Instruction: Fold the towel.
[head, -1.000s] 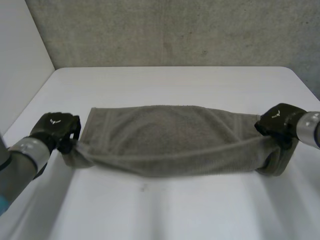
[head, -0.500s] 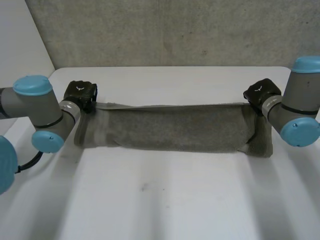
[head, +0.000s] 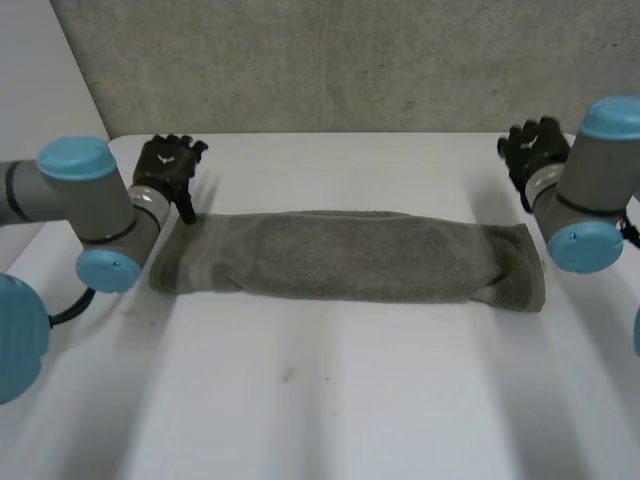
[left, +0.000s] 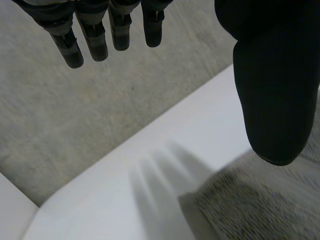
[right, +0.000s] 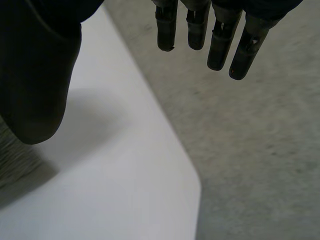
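Note:
The grey-green towel (head: 345, 257) lies folded into a long narrow band across the middle of the white table (head: 330, 400). My left hand (head: 168, 168) hovers just beyond the towel's left end, fingers (left: 95, 35) straight and spread, holding nothing. A corner of the towel (left: 260, 200) lies below its thumb (left: 272, 85). My right hand (head: 533, 150) is raised beyond the towel's right end, near the table's far right corner. Its fingers (right: 220, 35) are straight and apart, empty. A sliver of towel (right: 12, 160) shows beside its thumb (right: 37, 75).
A concrete wall (head: 330, 65) rises behind the table's far edge. A white panel (head: 40, 130) stands along the left side. The table's rounded far right corner (right: 192, 182) lies under my right hand, with grey wall (right: 260, 150) beyond.
Both hands carried the towel's near edge over to the far edge, folding it in half. They then let go, opened their fingers and lifted away from the towel's ends.

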